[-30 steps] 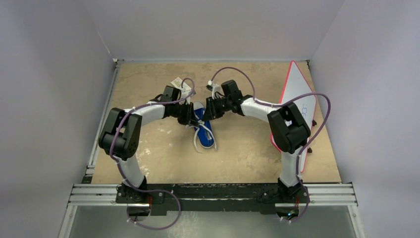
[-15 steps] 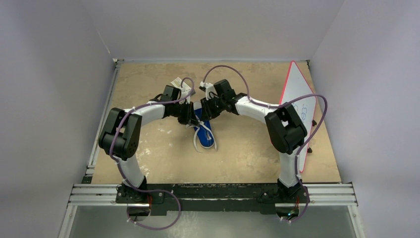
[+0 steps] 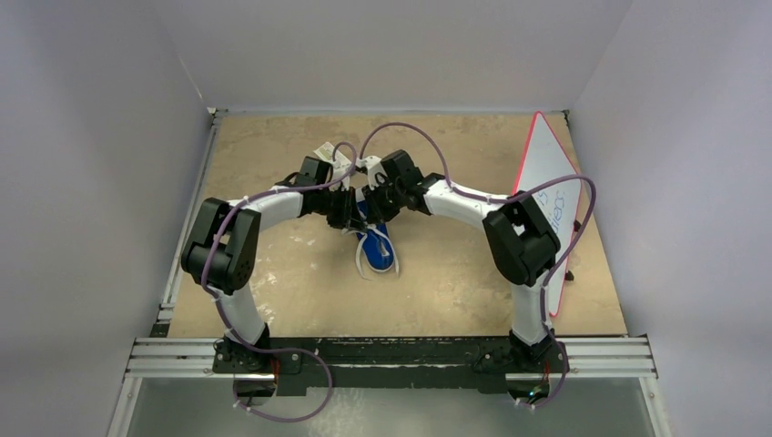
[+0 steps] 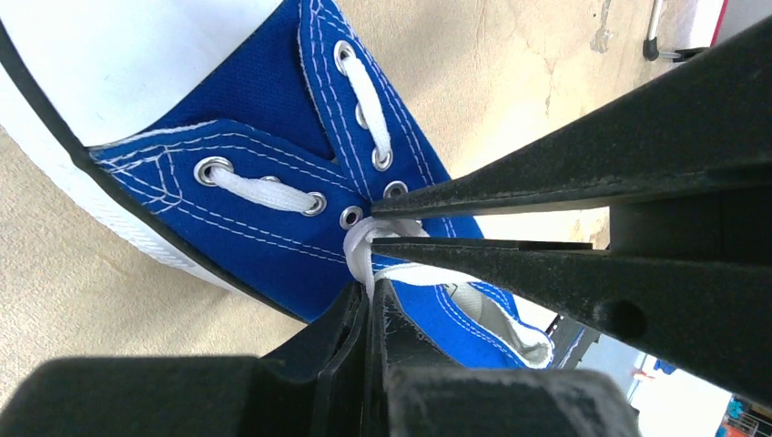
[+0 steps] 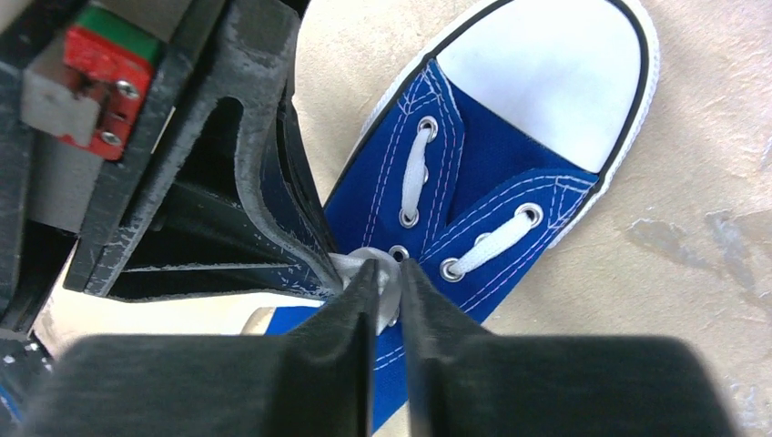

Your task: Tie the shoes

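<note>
Your sneaker (image 3: 375, 244) lies midway on the tabletop (image 3: 273, 164). At its top eyelets, the left gripper (image 4: 368, 296) jaws are clamped on the laces (image 4: 362, 244); the right gripper (image 5: 390, 273) jaws, barely apart, pinch them too.

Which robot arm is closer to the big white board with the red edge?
Right. The right arm has its elbow right by the white red-edged board; the left arm stands far off, beyond the blue canvas sneaker.
</note>
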